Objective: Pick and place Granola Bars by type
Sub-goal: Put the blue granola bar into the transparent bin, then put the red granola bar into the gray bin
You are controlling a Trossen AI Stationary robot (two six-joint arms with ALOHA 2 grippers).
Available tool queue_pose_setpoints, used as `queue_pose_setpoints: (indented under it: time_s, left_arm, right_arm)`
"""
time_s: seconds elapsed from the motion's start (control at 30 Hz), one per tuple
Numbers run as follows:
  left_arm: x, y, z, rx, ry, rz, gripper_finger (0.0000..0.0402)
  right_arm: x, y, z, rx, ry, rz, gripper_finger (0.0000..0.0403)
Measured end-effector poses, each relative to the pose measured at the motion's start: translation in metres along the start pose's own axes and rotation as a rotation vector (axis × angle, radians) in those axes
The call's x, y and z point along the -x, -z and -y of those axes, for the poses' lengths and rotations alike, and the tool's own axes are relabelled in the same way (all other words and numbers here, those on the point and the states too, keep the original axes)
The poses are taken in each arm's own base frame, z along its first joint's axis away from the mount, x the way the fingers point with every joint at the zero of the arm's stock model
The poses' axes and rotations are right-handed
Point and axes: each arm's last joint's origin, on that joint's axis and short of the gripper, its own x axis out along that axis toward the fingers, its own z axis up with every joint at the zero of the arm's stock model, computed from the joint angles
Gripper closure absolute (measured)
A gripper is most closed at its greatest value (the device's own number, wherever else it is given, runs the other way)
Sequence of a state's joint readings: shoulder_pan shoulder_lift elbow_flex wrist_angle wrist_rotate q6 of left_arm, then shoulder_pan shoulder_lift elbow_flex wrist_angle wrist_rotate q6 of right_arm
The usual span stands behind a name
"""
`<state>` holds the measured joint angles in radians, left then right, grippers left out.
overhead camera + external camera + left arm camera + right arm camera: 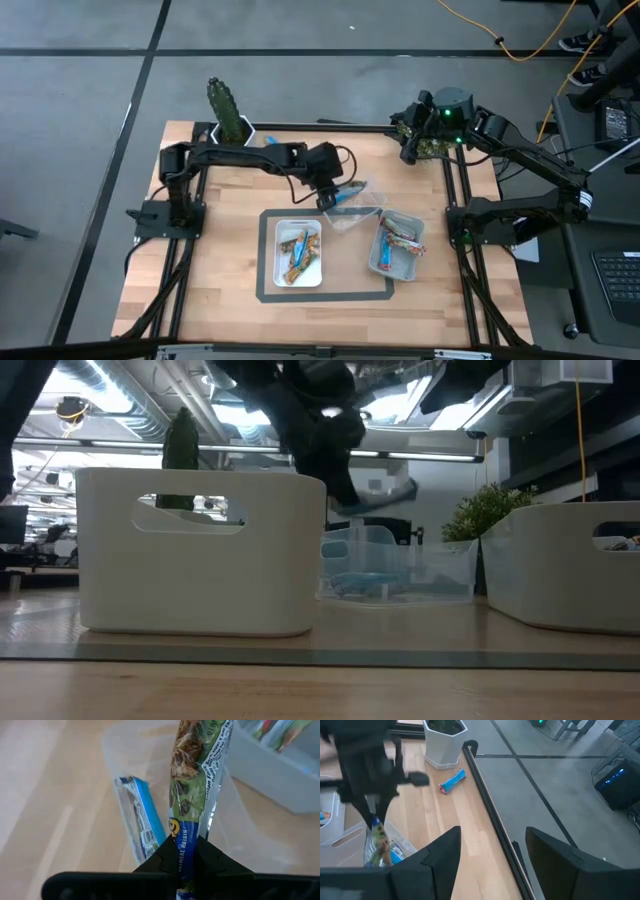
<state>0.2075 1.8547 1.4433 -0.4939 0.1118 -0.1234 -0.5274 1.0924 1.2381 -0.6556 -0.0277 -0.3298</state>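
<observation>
My left gripper [335, 196] is over the clear plastic container [357, 210], shut on a green-and-blue granola bar [192, 775]. A blue bar [137, 822] lies in that container. The white tray [298, 252] and the grey tray [398, 246] each hold several bars. One blue-red bar [452, 781] lies loose on the table by the cactus pot. My right gripper [492, 855] waits open above the table's far right corner. My left gripper pinches the green-and-blue bar by its blue end [184, 851] between its two fingers. The fingers [165, 862] come from above, pointing down. The bar is lifted clear and hangs below them over the clear container [395, 565].
A cactus in a white pot [230, 118] stands at the far left edge, and a small green plant [485, 515] stands at the far right corner. A dark mat outline [262, 250] frames the trays. Bare wood lies on the near side of the trays.
</observation>
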Motion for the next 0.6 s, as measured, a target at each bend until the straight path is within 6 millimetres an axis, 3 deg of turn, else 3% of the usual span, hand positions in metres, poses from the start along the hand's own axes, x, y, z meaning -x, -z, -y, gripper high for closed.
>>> queue_pose_setpoints:
  time_s: [0.23,0.4,0.6]
  left_arm:
    - [-0.028,0.007,0.003,-0.040,0.053,-0.043,0.0374]
    - [-0.020,0.000,0.004,-0.094,0.044,0.000,0.0331]
    - [-0.004,-0.016,0.002,-0.169,-0.016,-0.006,0.0239]
  right_arm:
    - [0.000,0.001,0.000,-0.002,-0.002,-0.006,0.0179]
    - [0.000,0.001,-0.001,-0.004,-0.006,-0.016,0.0179]
    - [0.000,0.001,-0.001,-0.004,-0.006,-0.016,0.0179]
